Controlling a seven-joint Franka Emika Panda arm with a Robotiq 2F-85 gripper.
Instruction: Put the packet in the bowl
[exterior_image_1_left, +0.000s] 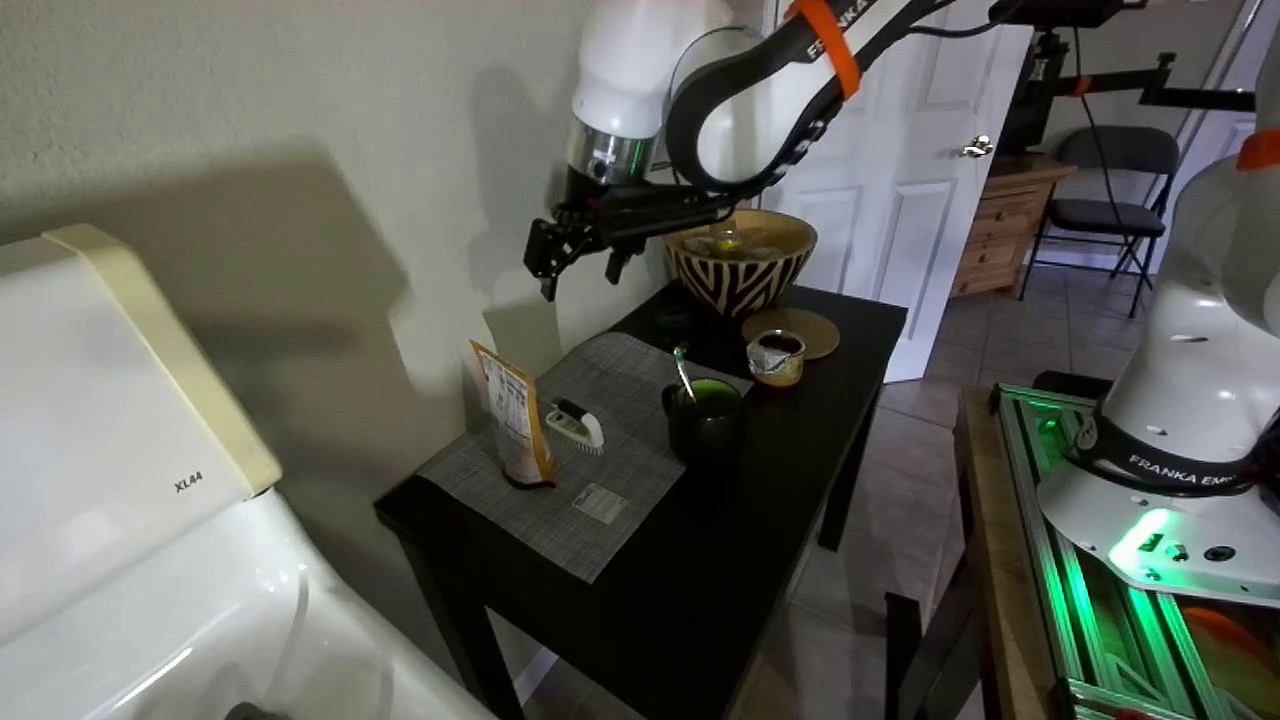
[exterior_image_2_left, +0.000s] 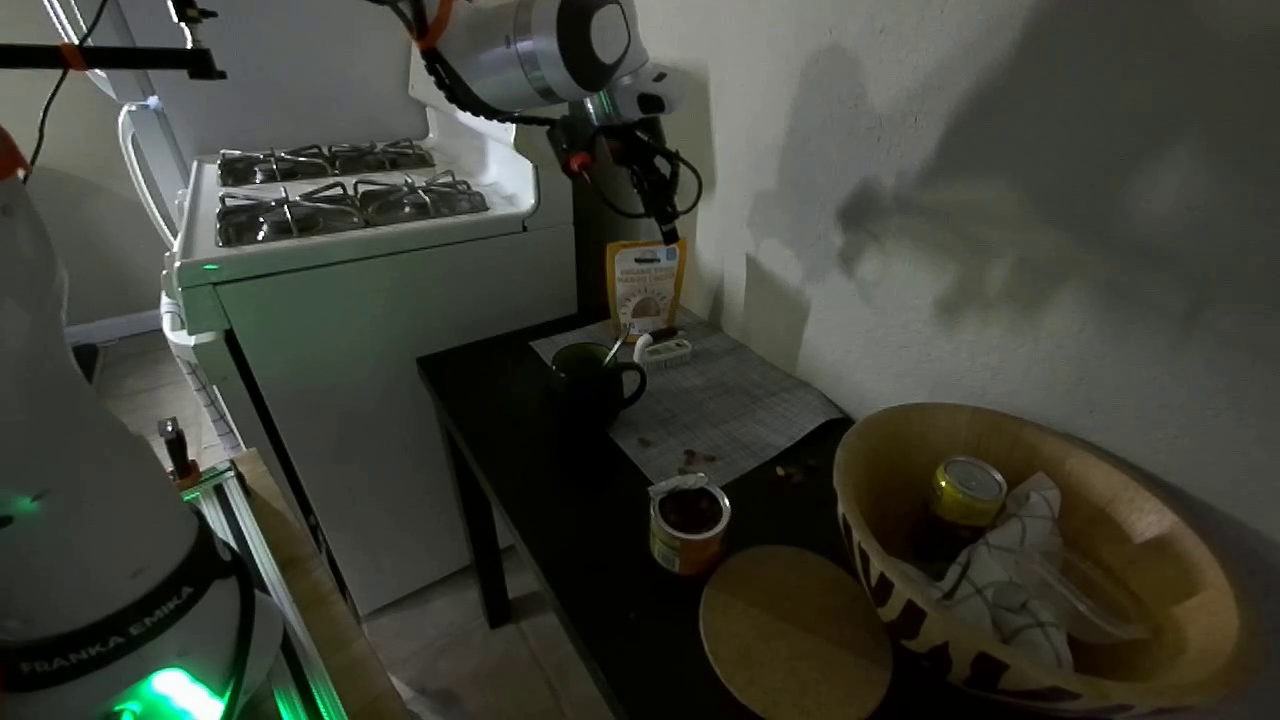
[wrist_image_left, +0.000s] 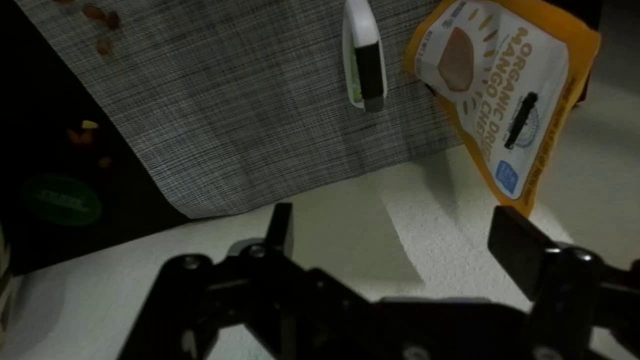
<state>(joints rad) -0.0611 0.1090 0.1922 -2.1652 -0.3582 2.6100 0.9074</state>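
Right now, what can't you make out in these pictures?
The bowl: its floor, partly hidden by a cloth, in an exterior view.
The packet: its back print, too small in an exterior view.
The utensil: its lower end, hidden inside the mug in both exterior views.
The hand: its rear, cut off by the wrist view's bottom edge.

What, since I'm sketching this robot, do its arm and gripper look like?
The rounded white arm has a silvery band, orange straps, black cables and a black base collar lettered FRANKA EMIKA. The gripper is black and jointed, with two blocky fingers.
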